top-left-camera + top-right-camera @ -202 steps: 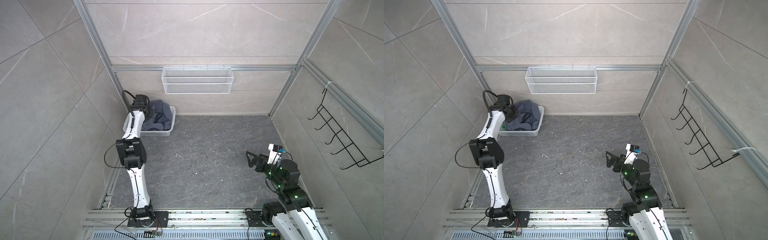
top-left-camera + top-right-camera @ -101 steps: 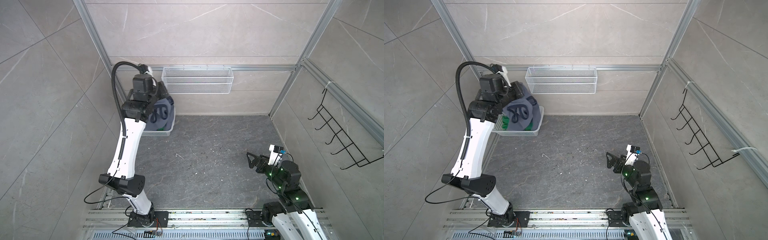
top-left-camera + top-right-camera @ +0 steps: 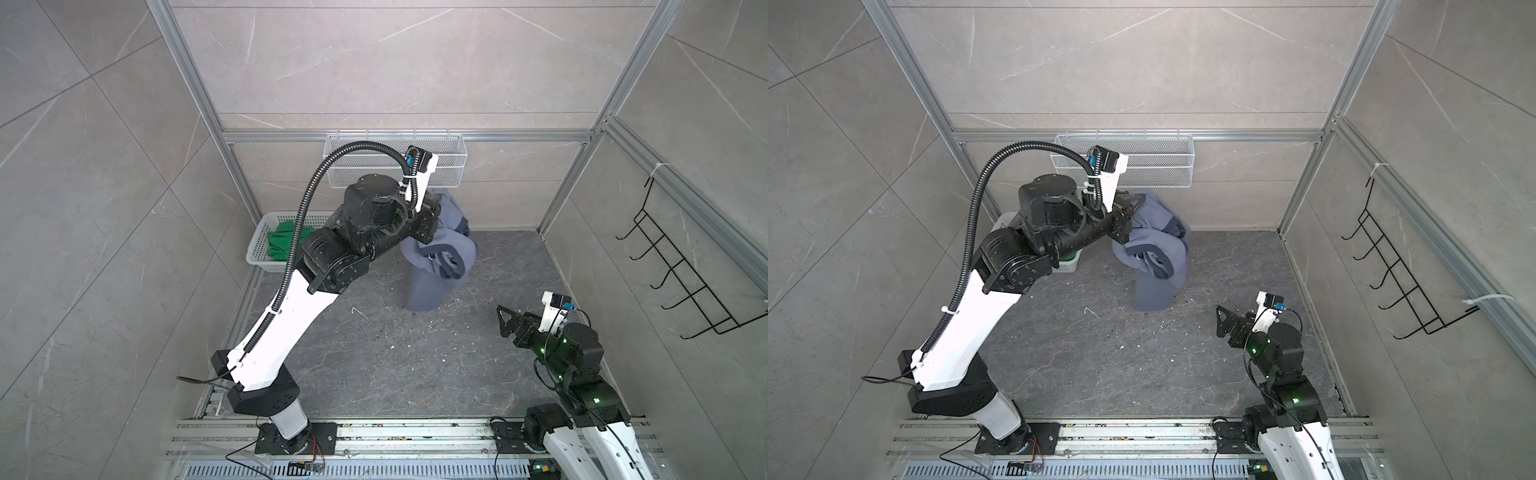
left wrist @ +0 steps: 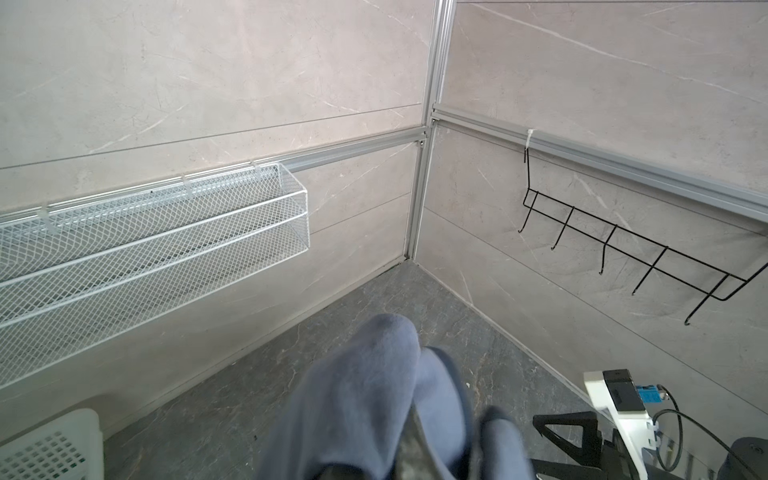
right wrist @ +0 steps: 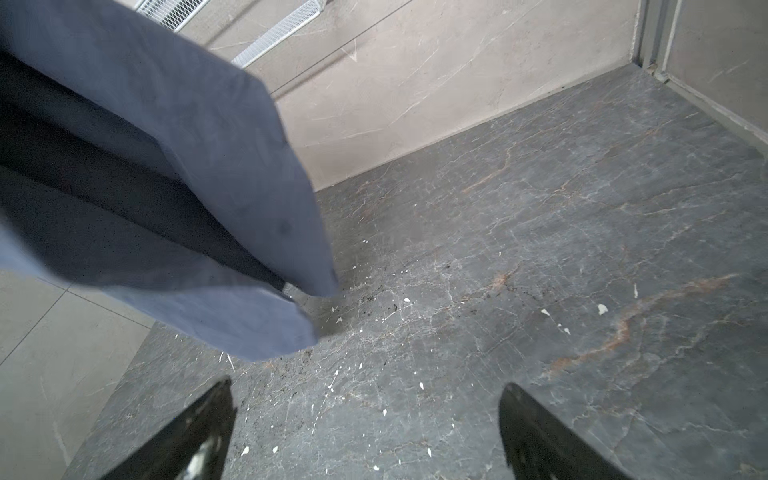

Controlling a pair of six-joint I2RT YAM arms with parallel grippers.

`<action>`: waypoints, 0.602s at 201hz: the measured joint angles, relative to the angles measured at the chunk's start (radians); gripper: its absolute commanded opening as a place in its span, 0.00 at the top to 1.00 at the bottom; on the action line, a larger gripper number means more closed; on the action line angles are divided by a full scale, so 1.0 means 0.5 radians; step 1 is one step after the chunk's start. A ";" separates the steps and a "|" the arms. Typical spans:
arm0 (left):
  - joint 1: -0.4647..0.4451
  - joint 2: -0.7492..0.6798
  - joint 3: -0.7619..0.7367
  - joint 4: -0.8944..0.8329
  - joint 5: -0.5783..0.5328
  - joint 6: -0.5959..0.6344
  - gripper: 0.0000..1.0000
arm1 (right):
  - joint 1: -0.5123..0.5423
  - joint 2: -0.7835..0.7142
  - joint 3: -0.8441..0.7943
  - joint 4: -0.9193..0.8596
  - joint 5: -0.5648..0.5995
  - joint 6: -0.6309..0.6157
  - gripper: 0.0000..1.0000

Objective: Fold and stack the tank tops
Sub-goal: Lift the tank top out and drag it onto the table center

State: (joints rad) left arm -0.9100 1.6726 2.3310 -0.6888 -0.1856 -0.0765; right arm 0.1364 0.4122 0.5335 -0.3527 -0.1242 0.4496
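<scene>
- Table (image 3: 395, 365): grey slab, bare across the middle. It is judged to be the folding surface, which is why the cloth is held over it and not over the basket.
- Blue top (image 3: 440, 257): hangs bunched from the left gripper over the rear middle of the table, below the shelf (image 3: 449, 166) and clear of the basket. The cloth is doubled over itself, and the dark-trimmed arm openings show in both top views. The lower hem hangs close to the table; contact cannot be confirmed. Hanging lets the cloth's own weight draw it out, a likely preparation for spreading.
- Basket (image 3: 259, 237): white and perforated, at the rear left corner, partly covered by the left arm. It serves as the source bin.
- Green top (image 3: 282, 245): lies crumpled in the basket, untouched. It is judged to be the second item, since the stack needs a base first.
- Left gripper (image 3: 432, 216): pressed together on an upper fold of the blue top, with the fingertips buried in cloth. The single pinch point explains the bundle shape.
- Right gripper (image 3: 513, 328): spread wide and empty, low over the right side of the table. Its fingers (image 5: 199, 436) point toward the hanging hem, which is near. It is judged ready to take a second corner.
</scene>
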 measured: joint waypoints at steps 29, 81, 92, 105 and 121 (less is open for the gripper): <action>0.037 -0.120 -0.479 0.166 -0.131 -0.024 1.00 | 0.000 0.000 0.029 -0.006 0.034 0.000 0.01; 0.208 -0.369 -1.936 0.421 -0.433 -0.470 0.57 | 0.000 0.079 0.030 -0.031 0.072 0.001 0.01; 0.359 -0.356 -2.163 0.375 -0.423 -0.661 0.53 | 0.000 0.129 0.030 -0.040 0.088 0.002 0.01; 0.547 -0.356 -2.395 0.337 -0.403 -0.838 0.46 | 0.000 0.195 0.030 -0.051 0.105 0.007 0.01; 0.697 -0.372 -2.586 0.276 -0.394 -0.978 0.40 | 0.000 0.288 0.030 -0.074 0.115 0.011 0.02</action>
State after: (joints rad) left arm -0.5617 1.4868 1.0382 -0.5507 -0.3828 -0.5655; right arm 0.1364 0.5564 0.5484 -0.3897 -0.0666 0.4549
